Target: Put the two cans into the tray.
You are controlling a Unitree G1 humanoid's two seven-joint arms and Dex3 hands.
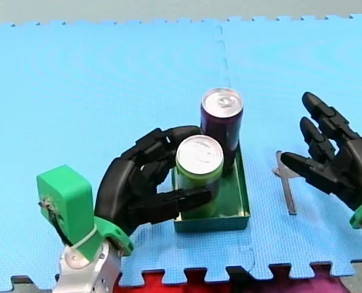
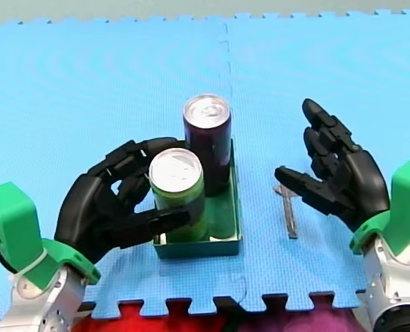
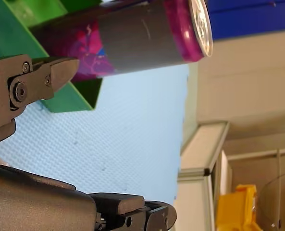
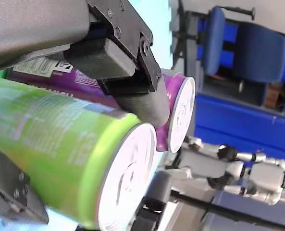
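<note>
A green tray (image 1: 244, 194) sits on the blue foam mat near its front edge. Both cans stand upright inside it. The purple can (image 1: 222, 125) is at the far end and the green can (image 1: 199, 178) at the near end. My left hand (image 1: 190, 166) comes in from the left, its fingers curled behind the green can and its thumb across the front. In the second wrist view the green can (image 4: 60, 144) lies between those fingers (image 4: 118, 57), with the purple can (image 4: 178, 115) behind. My right hand (image 1: 298, 137) hangs to the right of the tray, holding nothing.
A flat metal strip (image 1: 287, 190) lies on the mat between the tray and my right hand. The mat's jigsaw front edge (image 1: 229, 268) runs just below the tray, with red material (image 1: 187, 282) beyond it. In the first wrist view the purple can (image 3: 147, 36) stands in the tray (image 3: 75, 98).
</note>
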